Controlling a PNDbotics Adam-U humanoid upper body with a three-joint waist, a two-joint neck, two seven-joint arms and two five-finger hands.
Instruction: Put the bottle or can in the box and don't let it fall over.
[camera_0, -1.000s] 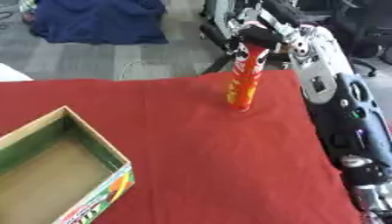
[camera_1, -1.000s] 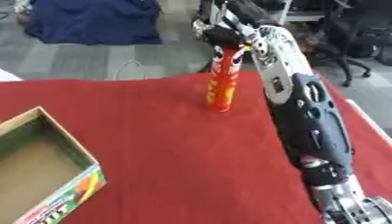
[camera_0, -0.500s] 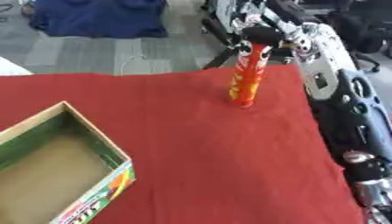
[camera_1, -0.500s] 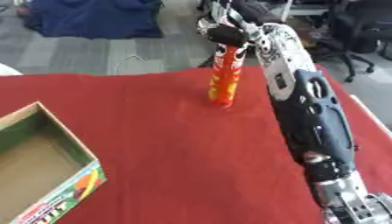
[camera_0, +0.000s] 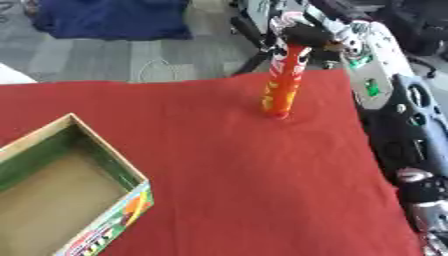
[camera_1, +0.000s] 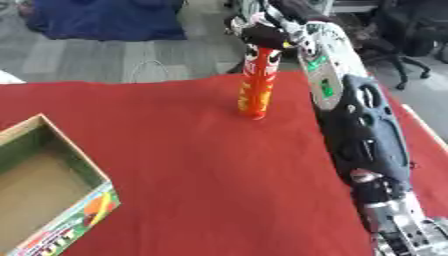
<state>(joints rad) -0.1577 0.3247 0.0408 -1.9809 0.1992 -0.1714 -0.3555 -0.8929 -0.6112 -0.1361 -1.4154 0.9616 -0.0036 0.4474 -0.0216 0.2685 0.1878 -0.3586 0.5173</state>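
A tall red and orange can (camera_0: 283, 82) stands upright on the red cloth (camera_0: 227, 165) that covers the worktop, close to the far edge and a little to the right of the middle. The right hand (camera_0: 302, 34) comes from the upper right and its fingers are curled around the top end of the can, so they cover the cap. The bottom of the can appears to rest on the cloth. The right arm (camera_1: 354, 120), black with silver parts, goes down along the right side of the view. The open cardboard box (camera_0: 61, 200) is at the near left corner, well apart from the can; it has green inner walls, a brown bottom and a colourful printed front. The left hand is in neither view.
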